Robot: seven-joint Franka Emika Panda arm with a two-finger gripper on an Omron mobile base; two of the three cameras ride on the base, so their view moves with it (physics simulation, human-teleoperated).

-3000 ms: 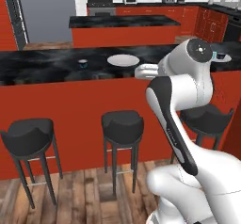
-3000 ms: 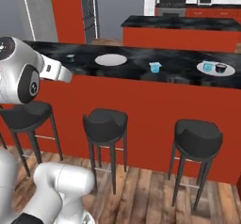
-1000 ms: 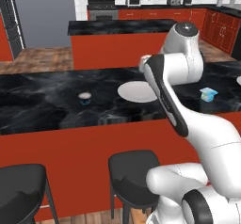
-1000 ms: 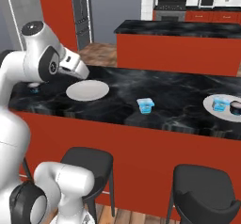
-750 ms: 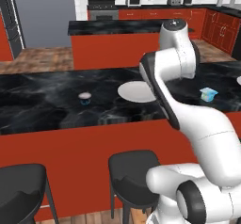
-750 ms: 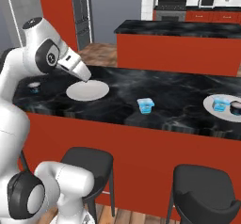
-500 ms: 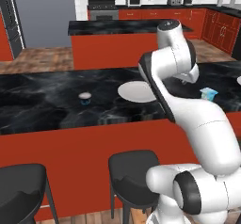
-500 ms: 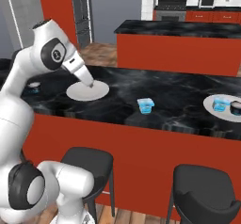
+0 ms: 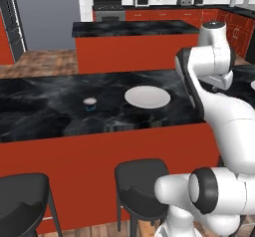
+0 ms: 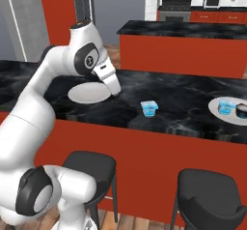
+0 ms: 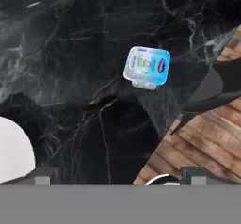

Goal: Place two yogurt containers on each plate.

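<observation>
**Pincer released above counter, yogurt tub ahead**

Pincer (image 10: 116, 93) wide open, holding nothing, hanging over the black counter (image 10: 178, 103) at the near plate's (image 10: 88, 94) 3 o'clock edge. Arm bent sharply at the elbow, forearm angled down. Square yogurt tub (image 11: 147, 68) sits upright on the counter, lid up, at 1 o'clock in hand view; no clear long axis. Far plate (image 10: 223, 114) cut by the frame edge, carrying a blue tub (image 10: 224, 107) and a darker item, hard to make out. Round tub (image 9: 90, 103) at 9 o'clock of near plate.
</observation>
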